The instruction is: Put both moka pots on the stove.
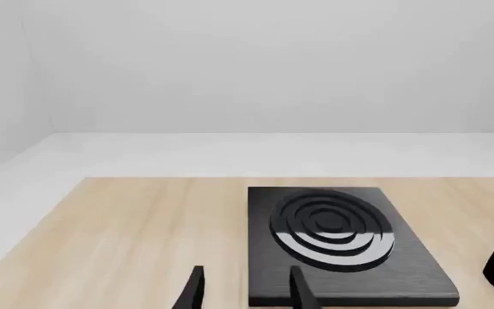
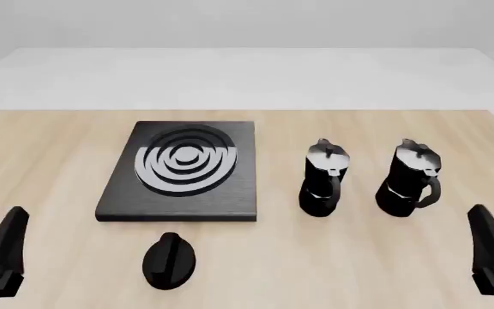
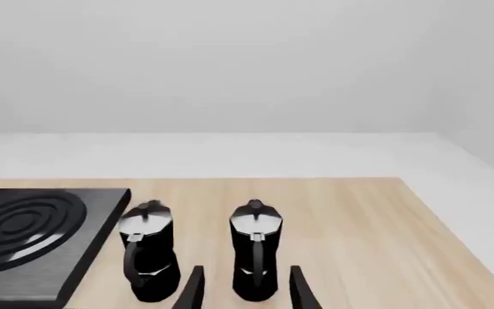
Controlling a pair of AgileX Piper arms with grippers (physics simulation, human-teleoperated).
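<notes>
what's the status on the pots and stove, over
Left gripper and right gripper open, empty. Both moka pots upright on the table, right of the stove. Stove bare; black knob in front of it.

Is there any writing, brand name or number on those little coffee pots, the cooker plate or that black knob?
None: no words, numbers or signs can be read in any view.
Left moka pot: plain black body, silvery lid, no label.
Right moka pot: the same, unmarked.
Stove: only silver-and-black rings, no text.
Black oval knob: a raised ridge, no markings.
</notes>
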